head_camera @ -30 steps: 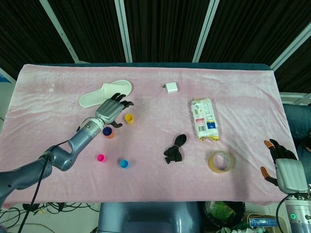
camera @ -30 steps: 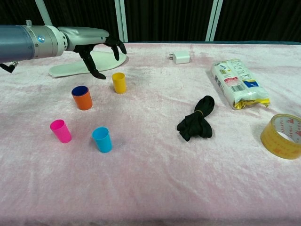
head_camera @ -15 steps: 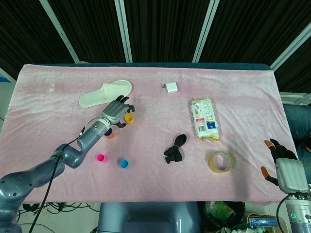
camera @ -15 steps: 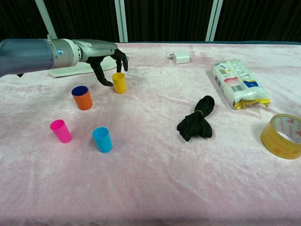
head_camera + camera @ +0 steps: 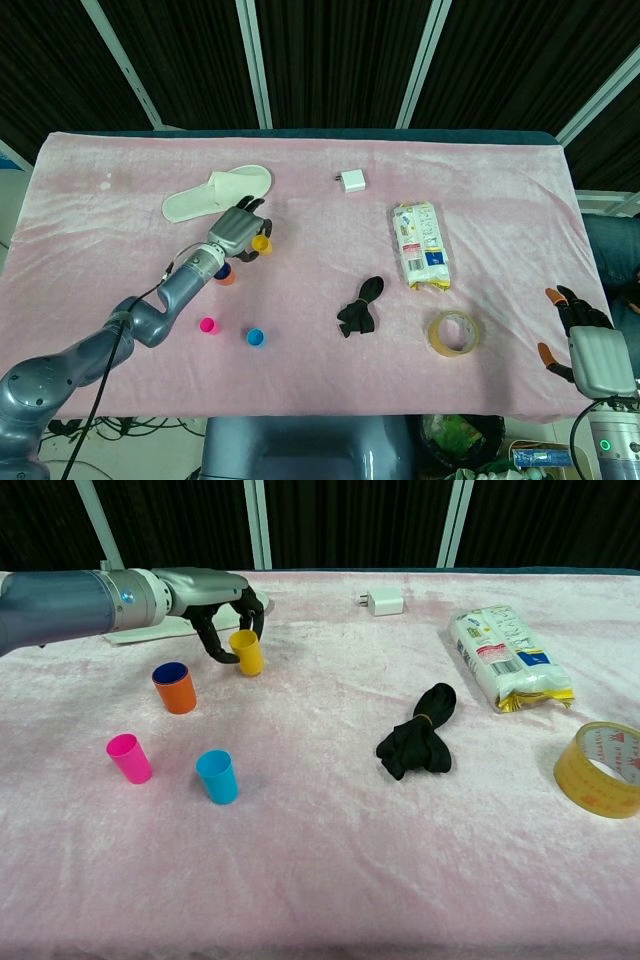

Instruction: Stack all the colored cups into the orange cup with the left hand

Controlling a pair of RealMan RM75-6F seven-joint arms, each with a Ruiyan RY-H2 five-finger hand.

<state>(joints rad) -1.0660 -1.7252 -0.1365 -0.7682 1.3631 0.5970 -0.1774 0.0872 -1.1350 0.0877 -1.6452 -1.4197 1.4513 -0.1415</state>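
Observation:
My left hand [image 5: 222, 608] closes around the yellow cup [image 5: 246, 652], which leans slightly in its fingers; the same cup [image 5: 261, 243] shows beside the hand [image 5: 236, 231] in the head view. The orange cup [image 5: 175, 688] stands just left of and nearer than it, with a dark blue lining that looks like a cup nested inside. The pink cup [image 5: 129, 758] and light blue cup [image 5: 217, 776] stand upright nearer the front edge. My right hand [image 5: 585, 350] hangs off the table's front right corner, fingers apart and holding nothing.
A white slipper [image 5: 150, 628] lies just behind the left hand. A white charger [image 5: 384, 602] sits at the back centre. A snack packet [image 5: 505, 655], a black bundled cloth [image 5: 420, 730] and a roll of tape [image 5: 600, 768] lie to the right on the pink cloth.
The left hand came down from above the slipper to the yellow cup and closed on it. The cup now leans and has shifted slightly left. The right hand stayed put.

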